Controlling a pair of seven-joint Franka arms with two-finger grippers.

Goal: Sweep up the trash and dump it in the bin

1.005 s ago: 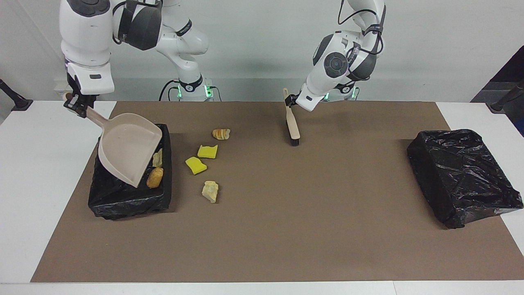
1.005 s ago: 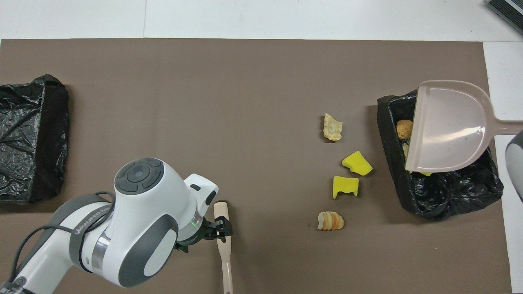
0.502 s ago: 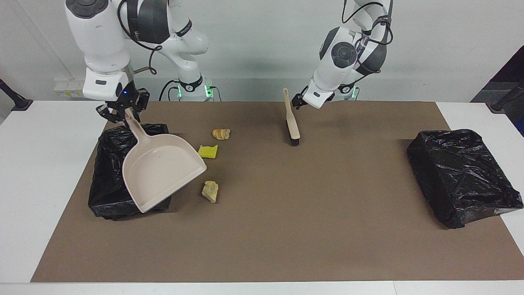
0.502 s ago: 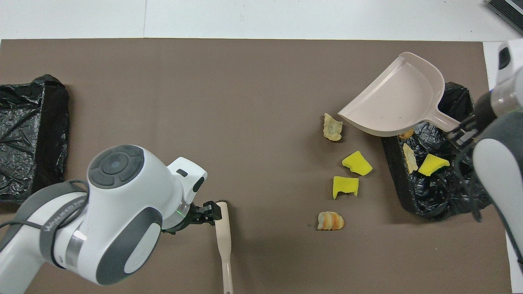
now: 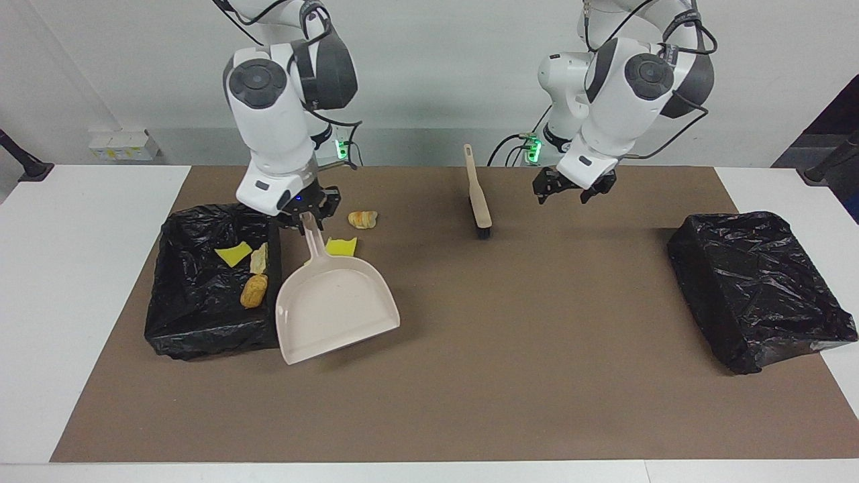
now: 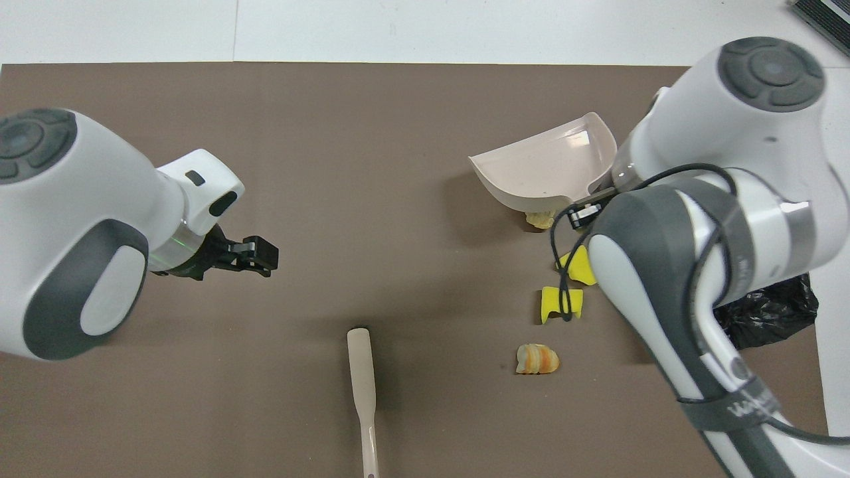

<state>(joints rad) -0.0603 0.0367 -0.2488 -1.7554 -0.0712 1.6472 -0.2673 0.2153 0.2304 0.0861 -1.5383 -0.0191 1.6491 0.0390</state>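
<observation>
My right gripper (image 5: 310, 216) is shut on the handle of the beige dustpan (image 5: 335, 308), which hangs tilted beside the bin (image 5: 178, 322) and over some of the trash on the mat. Whether its lip touches the mat I cannot tell. The black-lined bin holds a yellow scrap (image 5: 233, 255), a pale lump (image 5: 258, 258) and an orange-brown lump (image 5: 254, 290). On the mat lie an orange-striped lump (image 6: 536, 358), two yellow sponge chunks (image 6: 561, 302) and a pale lump (image 6: 541, 218) half under the dustpan (image 6: 544, 169). My left gripper (image 5: 570, 191) is open and empty over bare mat.
The beige brush (image 5: 478, 201) lies on the brown mat near the robots, between the two arms, with nothing holding it. A second black-bagged box (image 5: 758, 288) sits at the left arm's end of the table. The brown mat (image 5: 470, 376) stretches between the two black boxes.
My right arm has swung the dustpan off the bin and over the scraps beside it. My left gripper has drawn away from the brush toward the left arm's end.
</observation>
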